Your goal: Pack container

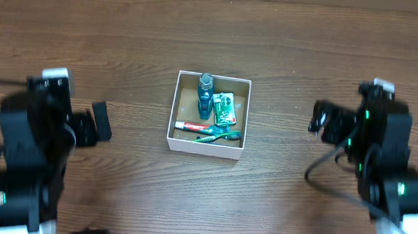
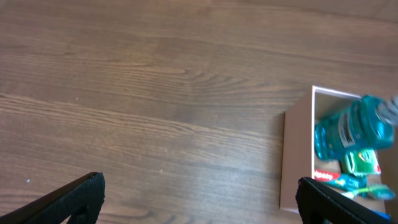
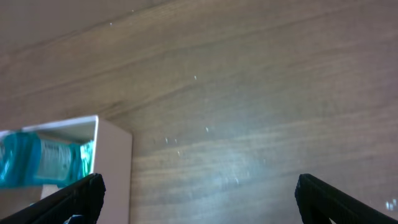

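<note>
The container (image 1: 180, 142), a square white-walled box with a brown inside, sits at the table's middle. In it lie a blue bottle (image 1: 204, 93), a green packet (image 1: 225, 108), a red-and-white toothpaste tube (image 1: 193, 127) and a green toothbrush (image 1: 218, 137). My left gripper (image 1: 99, 122) is open and empty, to the left of the box; its wrist view shows the container (image 2: 297, 155) and the bottle (image 2: 351, 127) at the right. My right gripper (image 1: 318, 118) is open and empty, to the right of the box; its wrist view shows the container wall (image 3: 115, 174) and the bottle (image 3: 43, 162).
Bare brown wood tabletop (image 1: 216, 41) surrounds the box on all sides. Cables hang by both arms at the left and right edges.
</note>
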You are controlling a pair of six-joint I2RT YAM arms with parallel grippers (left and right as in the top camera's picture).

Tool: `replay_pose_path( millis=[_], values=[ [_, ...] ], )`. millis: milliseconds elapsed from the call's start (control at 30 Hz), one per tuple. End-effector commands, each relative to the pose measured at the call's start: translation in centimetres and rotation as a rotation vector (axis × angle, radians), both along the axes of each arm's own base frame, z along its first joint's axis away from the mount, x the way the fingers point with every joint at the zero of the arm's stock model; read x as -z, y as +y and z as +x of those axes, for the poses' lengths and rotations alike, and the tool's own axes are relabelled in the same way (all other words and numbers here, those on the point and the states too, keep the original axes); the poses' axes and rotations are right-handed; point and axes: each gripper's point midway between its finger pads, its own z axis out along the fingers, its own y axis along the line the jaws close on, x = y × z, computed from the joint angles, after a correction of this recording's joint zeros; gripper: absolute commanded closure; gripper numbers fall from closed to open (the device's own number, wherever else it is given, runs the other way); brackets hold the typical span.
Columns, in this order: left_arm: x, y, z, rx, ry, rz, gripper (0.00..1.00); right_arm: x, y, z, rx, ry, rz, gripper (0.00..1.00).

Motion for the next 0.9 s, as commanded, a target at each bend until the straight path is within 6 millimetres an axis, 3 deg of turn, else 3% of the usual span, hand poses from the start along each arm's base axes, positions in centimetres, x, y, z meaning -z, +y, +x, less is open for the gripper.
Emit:
replay_pose_path(
  millis=[0,67,167,867],
  values=[
    [0.6,-0.9,-3.8,0.025,-0.083,0.01,0.0,1.1,-0.7,-3.6,0.032,-0.053,0.016,0.0],
    [0.9,-1.1,-5.6,-0.003,-0.124,-0.02,0.0,1.5,-0.9,-5.3,0.032,-0.073,0.018,0.0],
    [1.0,-1.3,-6.8,-0.012,-0.155,-0.03,0.0,1.7,-1.1,-6.7,0.032,-0.076,0.019,0.0],
    [1.1,-1.3,-6.8,-0.013,-0.151,-0.03,0.0,1.9,-1.1,-7.2,0.03,-0.067,0.018,0.0]
  ],
)
